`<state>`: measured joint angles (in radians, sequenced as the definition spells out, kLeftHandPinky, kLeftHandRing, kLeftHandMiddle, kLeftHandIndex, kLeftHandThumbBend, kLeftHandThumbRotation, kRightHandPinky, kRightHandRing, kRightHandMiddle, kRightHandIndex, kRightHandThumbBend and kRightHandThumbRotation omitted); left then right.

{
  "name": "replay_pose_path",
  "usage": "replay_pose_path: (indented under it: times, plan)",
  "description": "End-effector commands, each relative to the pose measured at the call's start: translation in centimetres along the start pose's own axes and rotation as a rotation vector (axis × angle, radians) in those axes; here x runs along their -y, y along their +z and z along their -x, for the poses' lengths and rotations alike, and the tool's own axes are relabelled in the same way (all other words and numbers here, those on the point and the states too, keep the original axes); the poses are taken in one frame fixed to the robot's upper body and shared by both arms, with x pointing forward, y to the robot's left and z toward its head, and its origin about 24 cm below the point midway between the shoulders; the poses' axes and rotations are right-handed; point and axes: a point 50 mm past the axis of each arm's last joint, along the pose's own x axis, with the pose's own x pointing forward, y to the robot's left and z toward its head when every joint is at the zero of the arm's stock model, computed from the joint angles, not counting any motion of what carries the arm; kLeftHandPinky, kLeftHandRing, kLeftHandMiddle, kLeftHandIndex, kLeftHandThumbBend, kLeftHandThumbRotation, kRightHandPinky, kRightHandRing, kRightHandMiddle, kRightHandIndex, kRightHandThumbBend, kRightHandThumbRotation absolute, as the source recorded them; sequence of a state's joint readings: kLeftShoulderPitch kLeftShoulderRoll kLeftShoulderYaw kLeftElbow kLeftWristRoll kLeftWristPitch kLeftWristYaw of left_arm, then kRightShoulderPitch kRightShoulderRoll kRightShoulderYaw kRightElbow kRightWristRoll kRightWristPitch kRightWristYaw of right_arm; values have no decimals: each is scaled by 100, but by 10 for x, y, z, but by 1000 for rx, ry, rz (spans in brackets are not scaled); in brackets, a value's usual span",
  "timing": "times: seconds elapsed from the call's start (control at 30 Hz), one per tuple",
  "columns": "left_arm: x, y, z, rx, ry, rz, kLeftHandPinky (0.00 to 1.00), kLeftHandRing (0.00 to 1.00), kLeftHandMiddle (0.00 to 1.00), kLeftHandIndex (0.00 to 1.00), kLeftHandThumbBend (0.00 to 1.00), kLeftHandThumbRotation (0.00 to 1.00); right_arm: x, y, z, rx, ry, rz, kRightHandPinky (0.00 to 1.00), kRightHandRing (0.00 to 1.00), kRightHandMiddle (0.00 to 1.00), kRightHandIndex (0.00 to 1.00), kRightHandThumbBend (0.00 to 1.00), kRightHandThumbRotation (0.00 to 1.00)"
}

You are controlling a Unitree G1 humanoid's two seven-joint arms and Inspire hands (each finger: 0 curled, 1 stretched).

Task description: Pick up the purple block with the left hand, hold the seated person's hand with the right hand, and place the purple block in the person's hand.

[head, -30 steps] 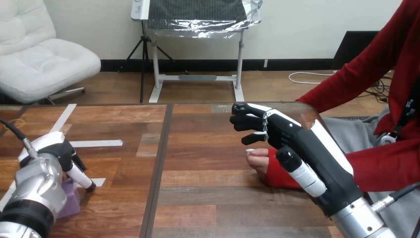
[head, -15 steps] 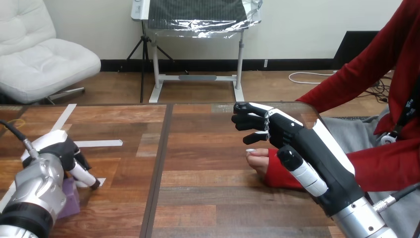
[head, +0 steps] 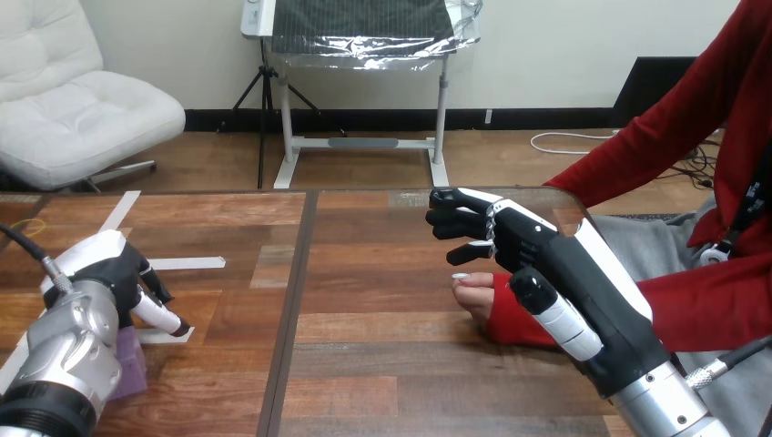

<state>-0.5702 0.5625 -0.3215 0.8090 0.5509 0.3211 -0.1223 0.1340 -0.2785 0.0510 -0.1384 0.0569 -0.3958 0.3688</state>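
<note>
Hanging low over the left side of the wooden table (head: 382, 364), the left hand (head: 118, 271) is turned palm down, its white back shell uppermost, at the end of a silver forearm (head: 64, 350) that comes in from the lower left corner. From where I stand I cannot tell whether it is clenched, but it has hold of nothing. The purple block (head: 132, 364) sits on the table just under that wrist and forearm, nearer the table's front edge than the hand itself, half hidden by the arm (only its right side and a corner show). Just beside the hand there is a short strip of white tape (head: 168, 336) on the wood, with a longer strip (head: 187, 263) a little farther back.

Across the dark seam (head: 296, 300) that runs down the tabletop, well apart from the block, the right hand (head: 546, 259) is raised over the table's right side. It is released: the fingers (head: 455, 214) reach toward the left, loosely bent, with nothing between them and the thumb (head: 557, 320). Below it the person's hand (head: 473, 293) rests on the table in a red sleeve (head: 510, 320), fingers curled in. The robot's hand is over it and partly covers the sleeve; whether the two touch I cannot make out.
</note>
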Motion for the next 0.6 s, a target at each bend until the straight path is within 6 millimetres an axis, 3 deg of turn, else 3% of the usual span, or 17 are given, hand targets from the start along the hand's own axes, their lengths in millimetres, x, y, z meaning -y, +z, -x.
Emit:
replay_pose_path:
  times: [0.0, 0.57]
  plan:
    - [-25, 14, 3, 50, 93, 32, 22, 30, 40, 49, 75, 0, 8, 13, -10, 74, -26, 30, 70, 79, 80, 82, 99, 100]
    - [-35, 17, 9, 39, 55, -26, 20, 30, 43, 55, 72, 0, 8, 12, -10, 73, -26, 34, 70, 79, 80, 82, 98, 100]
